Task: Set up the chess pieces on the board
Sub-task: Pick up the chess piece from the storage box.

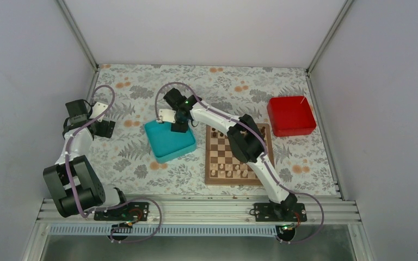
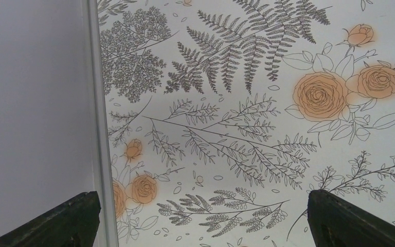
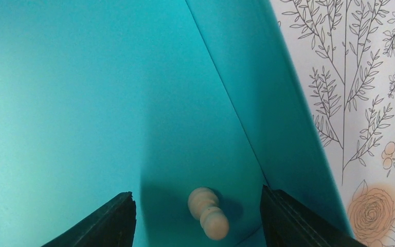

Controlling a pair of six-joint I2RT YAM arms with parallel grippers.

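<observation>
The chessboard (image 1: 215, 163) lies on the table right of centre, with several pale pieces (image 1: 229, 173) in its near rows and dark pieces (image 1: 213, 132) along its far row. My right gripper (image 1: 178, 127) reaches over the far right corner of the teal tray (image 1: 163, 142). In the right wrist view its fingers (image 3: 293, 221) are open inside the tray (image 3: 82, 103), with one pale beige pawn (image 3: 208, 212) lying on the tray floor between them. My left gripper (image 1: 104, 128) is open and empty over the cloth at the far left, and its fingers (image 2: 349, 221) stand wide apart.
A red box (image 1: 290, 115) stands at the back right, past the board. The flowered cloth (image 1: 136, 92) covers the table. A metal frame post (image 2: 99, 123) and the grey wall run close by my left gripper.
</observation>
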